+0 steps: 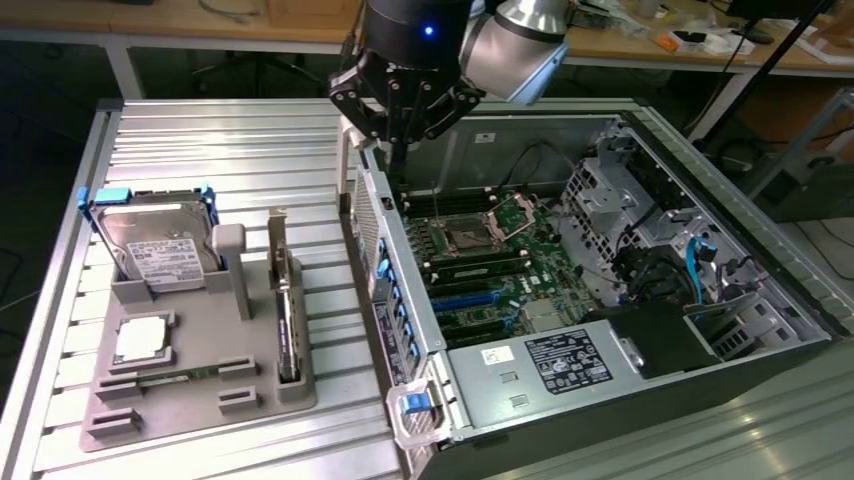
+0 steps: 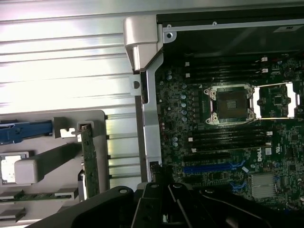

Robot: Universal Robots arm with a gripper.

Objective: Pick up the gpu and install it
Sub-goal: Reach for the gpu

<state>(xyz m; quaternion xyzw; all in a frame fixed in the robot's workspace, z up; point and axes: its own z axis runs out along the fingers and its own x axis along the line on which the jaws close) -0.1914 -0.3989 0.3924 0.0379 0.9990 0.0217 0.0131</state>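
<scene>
One gpu [image 1: 283, 300] stands on edge in the gray holder [image 1: 200, 402] on the left, beside one hard drive [image 1: 158, 250], one chip [image 1: 143, 340] and one memory stick [image 1: 167, 378]. One open computer case [image 1: 790, 330] sits on the right. The pincer [image 1: 396, 140] hovers over its far-left corner, and it's closed. Ribbed metal worktop [image 1: 214, 150], wooden benches [image 1: 174, 20] far behind.

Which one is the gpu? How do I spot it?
Look beside the big open black computer case for the grey plastic holder tray on the ribbed metal table. The gpu is the thin flat card standing on edge along the tray's side nearest the case. Unlike the boxy silver hard drive with its white label, it is slim and dark-edged.
</scene>
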